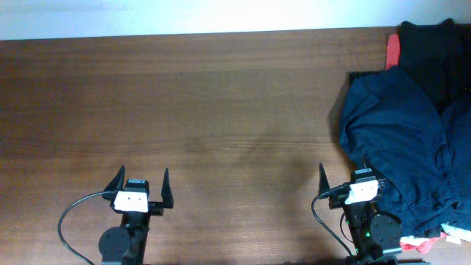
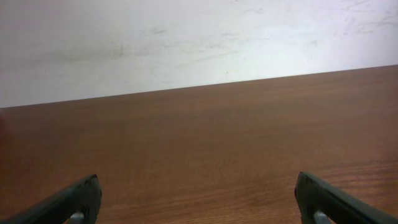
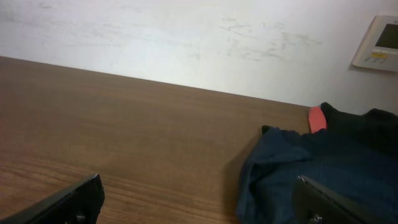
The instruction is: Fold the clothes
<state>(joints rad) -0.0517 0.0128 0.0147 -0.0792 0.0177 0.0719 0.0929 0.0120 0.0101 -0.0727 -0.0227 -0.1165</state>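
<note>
The dark navy shorts (image 1: 401, 136) lie crumpled at the right side of the wooden table, and they show at the lower right of the right wrist view (image 3: 311, 165). My right gripper (image 1: 342, 175) is open and empty at the front, with its right finger over the shorts' left edge; its fingers also frame the right wrist view (image 3: 198, 194). My left gripper (image 1: 141, 180) is open and empty at the front left, far from the shorts, over bare wood in its wrist view (image 2: 198, 193).
A black garment (image 1: 430, 48) and a red cloth (image 1: 394, 50) lie at the back right corner, beyond the shorts. A bit of pink and white cloth (image 1: 434, 241) shows at the front right. A white wall stands behind the table.
</note>
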